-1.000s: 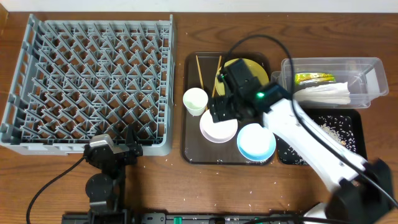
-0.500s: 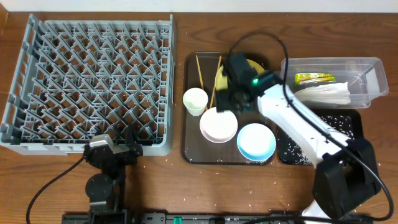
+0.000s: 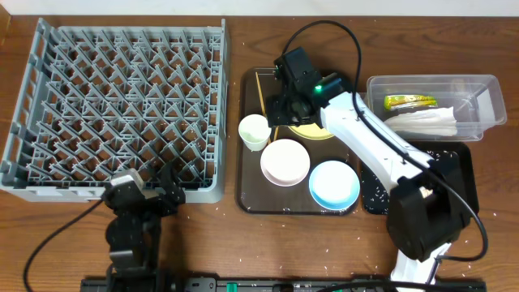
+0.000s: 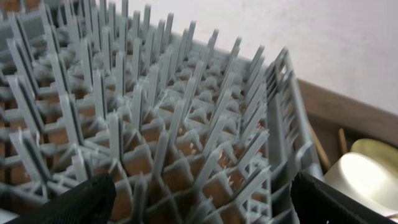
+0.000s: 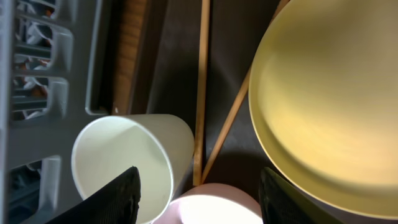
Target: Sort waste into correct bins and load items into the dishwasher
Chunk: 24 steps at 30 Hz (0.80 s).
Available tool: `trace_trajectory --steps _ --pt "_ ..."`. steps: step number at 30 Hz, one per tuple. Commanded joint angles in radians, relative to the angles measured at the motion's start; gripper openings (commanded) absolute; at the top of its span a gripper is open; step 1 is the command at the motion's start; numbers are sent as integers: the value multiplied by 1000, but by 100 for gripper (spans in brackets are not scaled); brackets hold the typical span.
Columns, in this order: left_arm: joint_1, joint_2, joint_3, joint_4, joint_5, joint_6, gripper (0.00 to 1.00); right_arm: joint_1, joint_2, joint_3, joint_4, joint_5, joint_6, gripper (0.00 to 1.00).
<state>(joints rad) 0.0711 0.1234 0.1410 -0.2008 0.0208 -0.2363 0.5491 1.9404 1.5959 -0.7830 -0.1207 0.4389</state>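
Observation:
My right gripper point(image 3: 280, 109) is open and empty, low over the back left of the brown tray. In the right wrist view my right gripper point(image 5: 202, 202) hangs above two wooden chopsticks point(image 5: 202, 74), between the white cup point(image 5: 124, 162) and the yellow plate point(image 5: 329, 99). The white bowl point(image 3: 285, 162), light blue bowl point(image 3: 334, 185) and cup point(image 3: 254, 131) stand on the tray. The clear tub point(image 3: 486, 89) holds the wrapper point(image 3: 409, 102) and napkin point(image 3: 426, 122). Rice scraps point(image 3: 434, 166) lie in the black tray point(image 3: 464, 154). My left gripper point(image 3: 154, 195) is open at the grey rack's point(image 3: 113, 105) front edge.
The brown serving tray point(image 3: 250, 195) lies between the rack and the two bins. In the left wrist view the rack's pegs point(image 4: 155, 124) fill the frame, with my left gripper point(image 4: 202, 205) just in front of them. Loose crumbs dot the table in front of the tray.
My right arm has swung back and to the left, from over the white bowl to over the chopsticks at the tray's back left. The left arm has shifted slightly.

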Motion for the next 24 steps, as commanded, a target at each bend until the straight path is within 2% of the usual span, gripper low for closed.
trace_trajectory --steps 1,5,9,11,12,17,22,24 --pt "4 176 228 -57 73 -10 90 22 64 16 25 -24 10 57" --pt "5 351 407 -140 132 -25 91 32 109 16 55 -53 10 55" --pt "4 523 590 -281 198 -28 90 41 136 15 66 -53 10 45" --pt "5 616 684 -361 235 -27 90 40 139 16 70 -53 10 36" --pt "4 682 741 -402 269 -28 91 40 139 15 81 -53 10 26" --pt "4 791 775 -397 380 -28 90 40 139 15 86 -54 11 1" --pt "4 887 775 -397 408 -45 91 2 117 27 67 -169 17 1" --pt "4 925 775 -401 429 -66 91 -61 73 31 66 -245 17 1"
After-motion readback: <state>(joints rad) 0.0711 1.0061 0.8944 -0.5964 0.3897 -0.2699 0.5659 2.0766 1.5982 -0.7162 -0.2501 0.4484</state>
